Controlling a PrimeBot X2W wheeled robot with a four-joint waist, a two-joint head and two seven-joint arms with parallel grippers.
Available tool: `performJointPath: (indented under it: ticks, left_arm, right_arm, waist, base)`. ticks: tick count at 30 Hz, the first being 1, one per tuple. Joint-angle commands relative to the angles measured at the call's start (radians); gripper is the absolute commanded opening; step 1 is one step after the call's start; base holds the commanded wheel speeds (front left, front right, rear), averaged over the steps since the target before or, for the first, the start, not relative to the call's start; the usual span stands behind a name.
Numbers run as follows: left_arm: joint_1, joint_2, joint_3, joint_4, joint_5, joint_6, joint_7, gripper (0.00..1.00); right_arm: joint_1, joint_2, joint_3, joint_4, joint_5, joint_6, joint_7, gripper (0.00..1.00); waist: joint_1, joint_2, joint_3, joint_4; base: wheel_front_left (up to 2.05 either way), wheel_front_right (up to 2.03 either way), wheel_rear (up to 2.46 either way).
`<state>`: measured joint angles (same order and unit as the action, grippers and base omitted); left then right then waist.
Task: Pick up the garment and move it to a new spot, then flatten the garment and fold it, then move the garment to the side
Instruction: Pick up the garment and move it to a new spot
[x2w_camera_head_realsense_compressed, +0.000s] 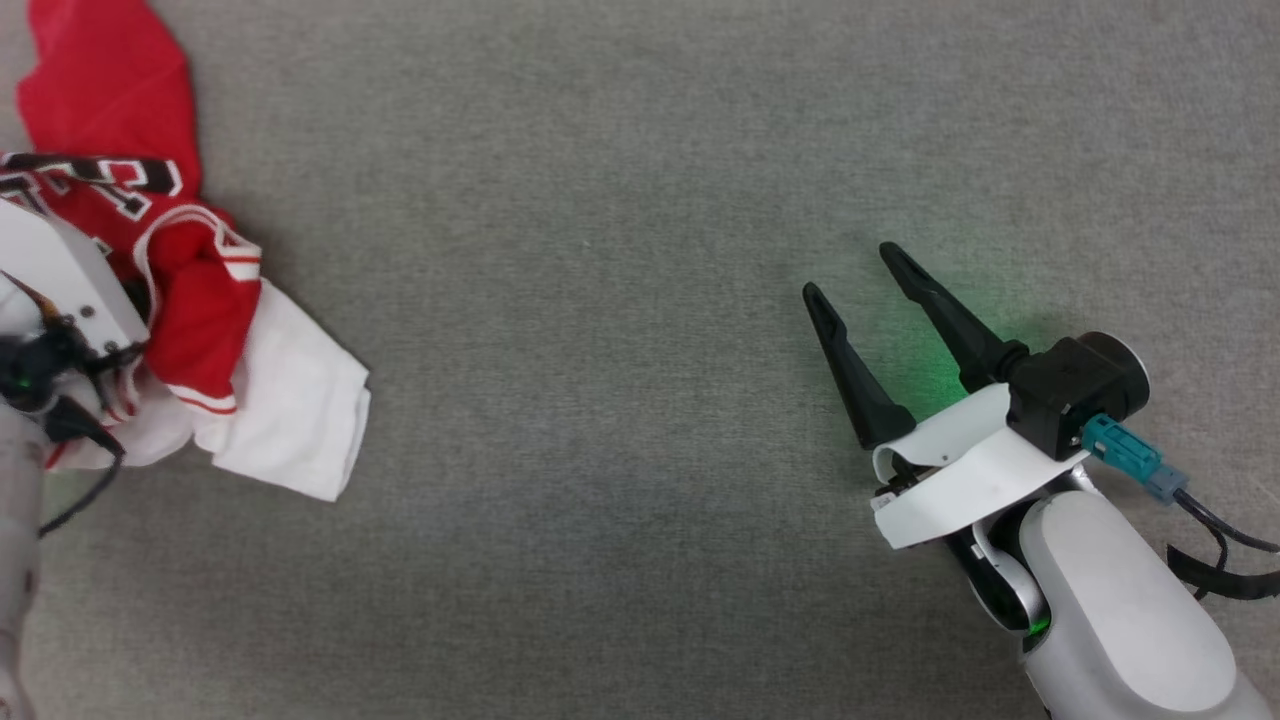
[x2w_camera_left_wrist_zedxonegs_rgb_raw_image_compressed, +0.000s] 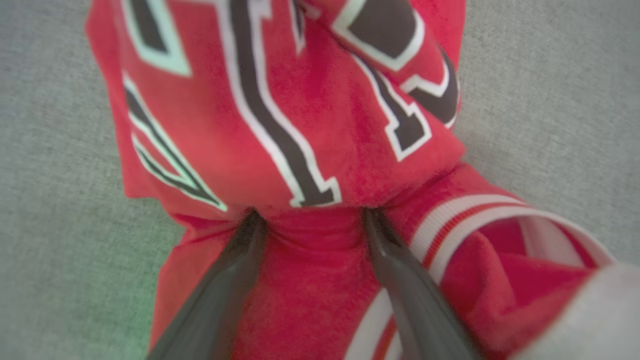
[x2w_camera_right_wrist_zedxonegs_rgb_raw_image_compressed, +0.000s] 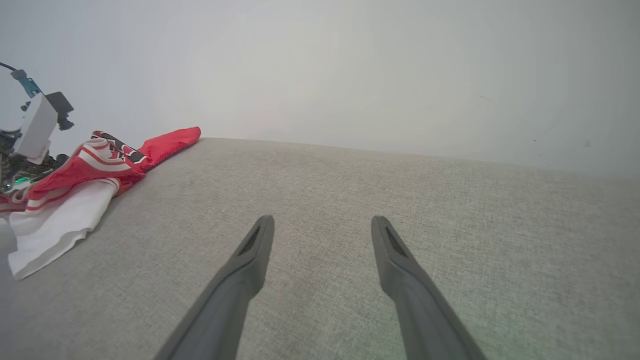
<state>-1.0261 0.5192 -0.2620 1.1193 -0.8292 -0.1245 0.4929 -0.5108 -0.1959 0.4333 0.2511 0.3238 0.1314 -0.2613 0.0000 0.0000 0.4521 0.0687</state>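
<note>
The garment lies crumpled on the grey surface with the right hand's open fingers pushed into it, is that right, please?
Not quite: the left wrist view shows the left hand with open fingers pushed into the garment; the right hand is apart, over grey surface.

The right gripper (x2w_camera_head_realsense_compressed: 850, 271) has two long, tapering black fingers (x2w_camera_head_realsense_compressed: 860, 370), each slotted near the tip. Behind them sit a curved white bracket (x2w_camera_head_realsense_compressed: 960, 470), a black camera block (x2w_camera_head_realsense_compressed: 1065, 390) and a teal plug (x2w_camera_head_realsense_compressed: 1120, 455) with a dark cable (x2w_camera_head_realsense_compressed: 1215, 530) — then a pale, rounded forearm (x2w_camera_head_realsense_compressed: 1120, 600). On the left, a white plate (x2w_camera_head_realsense_compressed: 60, 270) carries small screws (x2w_camera_head_realsense_compressed: 88, 312) and black wires (x2w_camera_head_realsense_compressed: 80, 425).
</note>
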Motion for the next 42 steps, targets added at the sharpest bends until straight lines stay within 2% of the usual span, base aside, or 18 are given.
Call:
performJointPath:
  ticks: [1, 6, 7, 8, 12, 20, 22, 27, 32, 42]
  left_arm:
    - [0.048, -0.061, -0.019, 0.047, -0.009, -0.002, 0.041, 1.00]
    - [0.055, -0.105, -0.026, 0.084, -0.030, -0.007, 0.066, 1.00]
    - [0.057, -0.110, -0.027, 0.086, -0.035, -0.008, 0.066, 0.52]
    - [0.062, -0.117, -0.028, 0.087, -0.042, -0.009, 0.073, 0.00]
    - [0.077, -0.111, -0.037, 0.035, -0.070, -0.011, 0.038, 0.00]
    - [0.044, -0.006, -0.057, -0.073, -0.061, -0.008, -0.181, 0.00]
    - [0.039, 0.002, -0.061, -0.115, -0.081, -0.007, -0.221, 0.00]
    - [0.058, -0.023, -0.094, -0.270, -0.158, -0.007, -0.219, 0.00]
    - [0.068, -0.068, -0.138, -0.456, -0.233, -0.007, -0.173, 0.00]
    - [0.071, -0.200, -0.289, -0.759, -0.285, -0.001, 0.000, 0.00]
  right_arm:
    - [-0.012, -0.004, 0.004, -0.005, -0.001, -0.001, -0.005, 1.00]
    - [-0.014, -0.002, 0.008, -0.012, -0.005, -0.001, -0.005, 1.00]
    - [-0.012, -0.001, 0.008, -0.012, -0.006, -0.001, -0.005, 1.00]
    - [-0.010, 0.001, 0.008, -0.011, -0.007, -0.001, -0.005, 1.00]
    - [0.007, 0.007, 0.003, -0.005, -0.004, -0.001, -0.005, 1.00]
    - [0.055, 0.027, -0.021, 0.015, 0.008, -0.001, -0.005, 1.00]
    - [0.074, 0.031, -0.042, 0.018, 0.009, -0.001, -0.005, 1.00]
    - [0.128, 0.056, -0.115, 0.016, 0.011, -0.001, -0.005, 1.00]
    - [0.179, 0.076, -0.181, 0.006, 0.005, -0.001, -0.005, 1.00]
    - [0.193, 0.115, -0.257, -0.031, 0.008, -0.001, -0.005, 1.00]
  waist:
    - [0.0000, 0.0000, 0.038, -0.037]
    - [0.0000, 0.0000, 0.040, -0.044]
    - [0.0000, 0.0000, 0.037, -0.045]
    - [0.0000, 0.0000, 0.031, -0.045]
    - [0.0000, 0.0000, 0.000, -0.037]
    - [0.0000, 0.0000, -0.112, -0.025]
    - [0.0000, 0.0000, -0.142, -0.024]
    - [0.0000, 0.0000, -0.201, -0.035]
    - [0.0000, 0.0000, -0.225, -0.066]
    - [0.0000, 0.0000, -0.180, -0.197]
  base:
    - [0.00, 0.00, 0.00]
    - [0.00, 0.00, 0.00]
    - [0.00, 0.00, 0.00]
    - [0.00, 0.00, 0.00]
    - [0.00, 0.00, 0.00]
    - [0.00, 0.00, 0.00]
    - [0.00, 0.00, 0.00]
    - [0.00, 0.00, 0.00]
    - [0.00, 0.00, 0.00]
    - [0.00, 0.00, 0.00]
